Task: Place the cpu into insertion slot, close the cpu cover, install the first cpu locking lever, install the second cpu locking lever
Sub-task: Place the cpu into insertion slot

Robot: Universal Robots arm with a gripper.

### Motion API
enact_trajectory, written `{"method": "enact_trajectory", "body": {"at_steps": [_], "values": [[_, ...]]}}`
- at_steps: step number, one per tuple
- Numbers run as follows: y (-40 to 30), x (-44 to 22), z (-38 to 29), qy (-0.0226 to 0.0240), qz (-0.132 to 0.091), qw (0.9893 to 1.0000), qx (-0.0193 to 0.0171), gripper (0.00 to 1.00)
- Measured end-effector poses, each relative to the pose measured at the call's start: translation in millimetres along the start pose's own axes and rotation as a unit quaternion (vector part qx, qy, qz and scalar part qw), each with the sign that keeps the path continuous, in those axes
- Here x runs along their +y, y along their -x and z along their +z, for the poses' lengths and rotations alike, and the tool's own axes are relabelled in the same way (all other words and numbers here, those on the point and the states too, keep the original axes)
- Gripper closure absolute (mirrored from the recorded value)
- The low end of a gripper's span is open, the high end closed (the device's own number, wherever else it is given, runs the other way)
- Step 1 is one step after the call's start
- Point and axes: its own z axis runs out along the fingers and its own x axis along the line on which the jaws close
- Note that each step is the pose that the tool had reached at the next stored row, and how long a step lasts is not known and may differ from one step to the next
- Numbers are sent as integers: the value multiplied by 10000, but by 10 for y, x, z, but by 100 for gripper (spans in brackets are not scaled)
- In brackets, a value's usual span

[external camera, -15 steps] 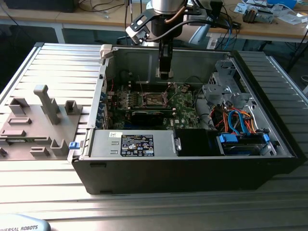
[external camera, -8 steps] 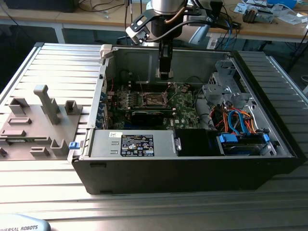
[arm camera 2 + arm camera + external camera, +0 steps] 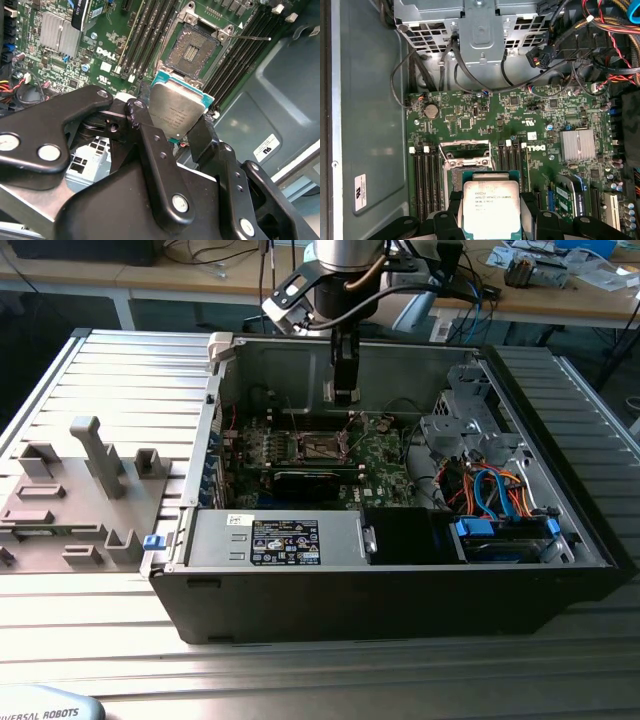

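Above the green motherboard (image 3: pixel 470 120), inside the open computer case (image 3: pixel 400 590): hand (image 3: pixel 343 390) with the cpu.
Hand state: closed on the cpu (image 3: pixel 175 107); two black fingers (image 3: pixel 150 145) press its opposite edges, as seen in both wrist views.
Cpu look: flat square chip; dull silver metal lid with small print; thin green border showing around the lid (image 3: pixel 491 205).
Cpu place: held in the air between the fingers, clear of the board, near the insertion slot but not in it.
Insertion slot (image 3: pixel 192 50): dark square recess with a metal rim, uncovered, its contact field bare.
Count, task things: one cpu; one insertion slot; two thin metal rods (image 3: pixel 252 37) standing off beside the slot.
Count, board parts: two banks of long memory slots (image 3: pixel 425 175), one on each side of the slot; one finned silver heatsink (image 3: pixel 577 145); one coin cell (image 3: pixel 431 111).
Support: case stands on a ribbed metal table (image 3: pixel 120 360).
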Motion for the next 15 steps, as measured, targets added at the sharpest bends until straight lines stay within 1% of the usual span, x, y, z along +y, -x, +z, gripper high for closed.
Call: {"method": "enact_trajectory", "body": {"at_steps": [15], "values": [[0,-2,25,0,0,10000,0,46]]}}
